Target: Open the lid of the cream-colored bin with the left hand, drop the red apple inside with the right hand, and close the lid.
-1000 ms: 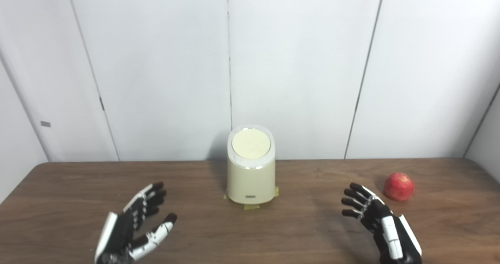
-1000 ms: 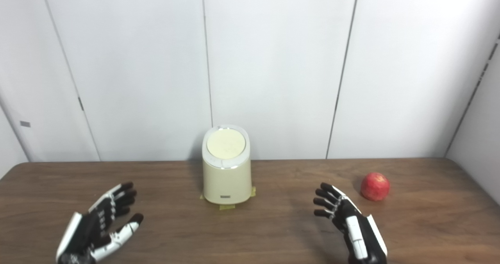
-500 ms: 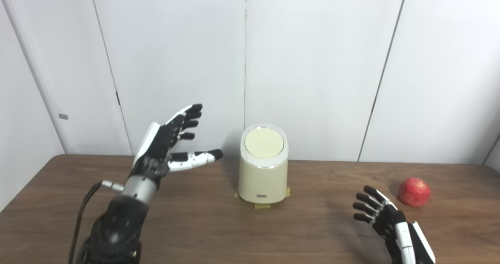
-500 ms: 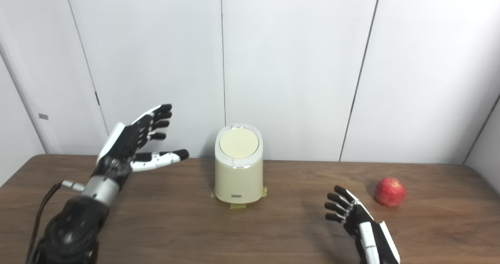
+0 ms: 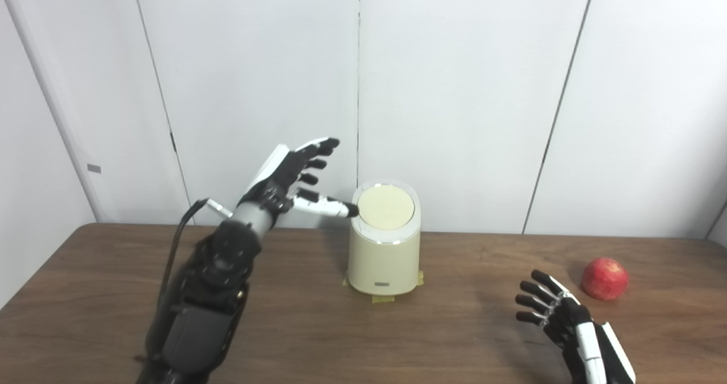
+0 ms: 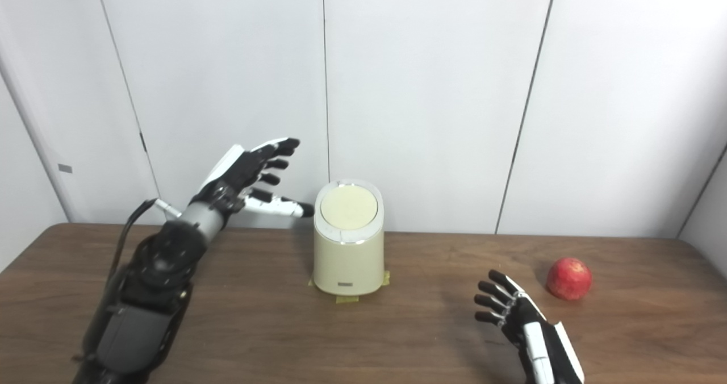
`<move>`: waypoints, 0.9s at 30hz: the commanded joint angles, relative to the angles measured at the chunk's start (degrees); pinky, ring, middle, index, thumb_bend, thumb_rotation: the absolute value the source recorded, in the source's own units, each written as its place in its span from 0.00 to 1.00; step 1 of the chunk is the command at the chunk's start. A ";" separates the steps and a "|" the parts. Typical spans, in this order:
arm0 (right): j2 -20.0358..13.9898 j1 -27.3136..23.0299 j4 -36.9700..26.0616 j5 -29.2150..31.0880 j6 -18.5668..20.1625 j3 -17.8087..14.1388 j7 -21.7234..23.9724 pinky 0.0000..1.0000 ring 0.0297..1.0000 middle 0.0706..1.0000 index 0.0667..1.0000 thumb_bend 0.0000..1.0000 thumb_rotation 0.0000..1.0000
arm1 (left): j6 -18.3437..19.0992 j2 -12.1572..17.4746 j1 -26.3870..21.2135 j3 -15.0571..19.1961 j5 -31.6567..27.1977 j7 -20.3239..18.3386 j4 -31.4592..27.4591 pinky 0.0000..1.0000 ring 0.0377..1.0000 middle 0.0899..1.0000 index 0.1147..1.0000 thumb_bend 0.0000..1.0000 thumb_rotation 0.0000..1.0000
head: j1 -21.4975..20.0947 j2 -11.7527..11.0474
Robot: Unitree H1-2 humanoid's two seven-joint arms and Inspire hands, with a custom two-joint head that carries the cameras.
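With the bin (image 5: 384,247) at the tabletop's (image 5: 306,327) far middle, lid (image 5: 385,207) down, the empty, spread left hand (image 5: 295,179) should press its thumb squarely on that lid, while the right hand (image 5: 559,321) waits unclenched near the apple (image 5: 605,279).

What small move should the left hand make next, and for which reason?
Probably the left hand should ease a little further right and down onto the lid to open it. The lid is shut, the hand is open beside the cream-colored bin with its thumb tip near the rim, and the red apple lies on the table, the right hand open nearby.
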 commanded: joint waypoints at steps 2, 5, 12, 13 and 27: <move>3.20 4.44 7.14 0.73 -0.59 1.43 0.29 0.69 0.77 0.79 0.84 0.53 0.97 | -1.44 0.14 -6.49 -1.80 1.80 1.49 4.04 0.76 0.86 0.90 0.89 0.92 0.11 | 0.09 0.06; 3.58 4.38 7.18 0.23 -0.54 1.60 -0.14 0.67 0.76 0.79 0.83 0.54 0.96 | -2.46 -0.75 -9.09 -2.90 1.61 2.15 8.45 0.74 0.86 0.89 0.89 0.93 0.09 | 0.01 0.20; 4.45 4.50 7.08 -0.04 -0.26 2.03 -0.46 0.67 0.76 0.79 0.83 0.54 0.96 | -2.59 -3.35 -12.67 -4.52 0.86 2.72 14.23 0.72 0.85 0.90 0.91 0.90 0.06 | -0.50 0.37; 4.63 4.60 6.86 -0.26 -0.04 2.08 -0.68 0.67 0.76 0.79 0.83 0.54 0.96 | -2.76 -3.74 -12.95 -4.44 0.52 2.86 14.83 0.72 0.84 0.90 0.91 0.90 0.05 | -0.58 0.37; 6.10 5.79 4.57 -1.42 0.71 2.51 -1.02 0.69 0.76 0.79 0.82 0.55 0.96 | -5.21 -5.38 -17.53 -9.13 2.89 4.85 23.54 0.66 0.81 0.87 0.88 0.89 0.03 | -0.84 1.46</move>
